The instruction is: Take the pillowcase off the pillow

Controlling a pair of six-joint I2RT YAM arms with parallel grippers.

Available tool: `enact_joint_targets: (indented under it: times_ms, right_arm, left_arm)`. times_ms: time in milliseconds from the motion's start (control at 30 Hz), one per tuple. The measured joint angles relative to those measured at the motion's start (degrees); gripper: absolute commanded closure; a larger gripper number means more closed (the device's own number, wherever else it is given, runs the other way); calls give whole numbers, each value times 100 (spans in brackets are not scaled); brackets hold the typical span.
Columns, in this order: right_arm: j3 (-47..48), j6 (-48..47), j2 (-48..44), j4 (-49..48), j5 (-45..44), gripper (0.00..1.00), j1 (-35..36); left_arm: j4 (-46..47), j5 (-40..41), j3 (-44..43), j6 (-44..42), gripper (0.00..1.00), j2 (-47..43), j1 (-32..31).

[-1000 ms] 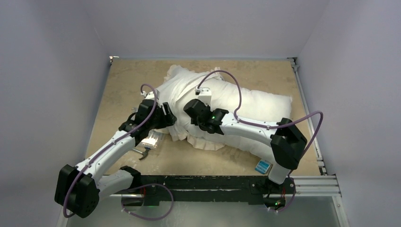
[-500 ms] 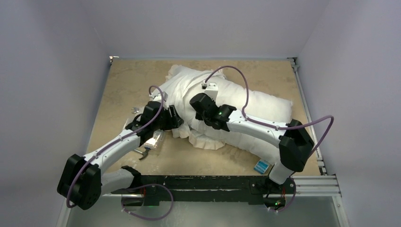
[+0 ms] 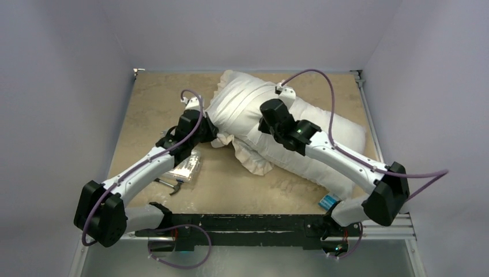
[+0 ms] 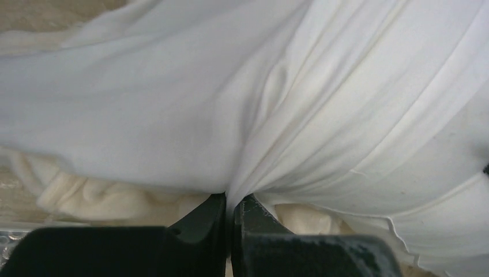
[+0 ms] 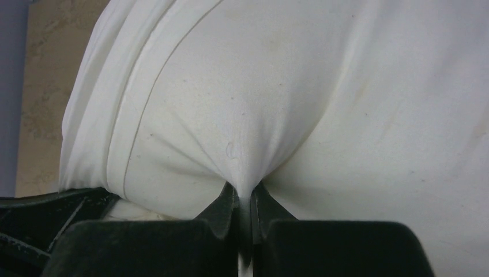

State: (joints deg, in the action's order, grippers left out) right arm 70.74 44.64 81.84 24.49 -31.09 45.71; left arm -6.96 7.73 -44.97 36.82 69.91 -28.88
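The pillow (image 3: 337,141) lies diagonally across the table, its bare white end toward the right. The pillowcase (image 3: 239,109), white side up, covers its far-left end, and a cream frill (image 3: 254,160) spills out toward me. My left gripper (image 3: 212,131) is at the cover's left side. Its jaws (image 4: 232,202) are shut on a pulled fold of the pillowcase (image 4: 346,115). My right gripper (image 3: 263,115) sits on top, near where the cover ends. It (image 5: 243,199) is shut on a small tent of the pillow's own white fabric (image 5: 230,104), just right of a hem band.
A clear plastic case (image 3: 185,167) and a small metal tool (image 3: 171,186) lie on the table under the left forearm. The pillow's blue tag (image 3: 330,201) sits by the right arm's base. A metal rail (image 3: 377,156) lines the table's right edge, and walls enclose three sides.
The right gripper moved back and to the right with its pinch of fabric, dragging pillow and cover that way. The left gripper moved in to the cover's left side and shut on a fold.
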Motion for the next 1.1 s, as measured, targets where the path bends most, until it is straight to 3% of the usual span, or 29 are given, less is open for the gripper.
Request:
enact_joint_targets:
  times_ms: [100, 333, 567, 800, 900, 1100]
  right_arm:
    - [-46, -107, -295, 11, 63, 100, -96]
    - [-186, -428, -774, 39, 232, 100, -225]
    - [-407, -1064, -1196, -39, 699, 100, -326]
    - [-348, -1163, -1333, 46, 654, 100, -387]
    - [-9, -1156, -1318, 229, 470, 100, -476]
    - [850, -1460, -1410, 157, 186, 100, -629]
  left_arm:
    - [-50, 249, -321, 15, 100, 118, 223]
    - [-197, 411, -634, 173, 100, 719, 1458]
    - [-481, 46, -1082, 142, 100, 1657, 1650]
    - [-791, 28, -1167, -15, 100, 1851, 1690]
    - [-1010, 144, -1652, -140, 100, 2096, 1700]
    - [-1377, 562, -3539, -433, 100, 3073, 1740]
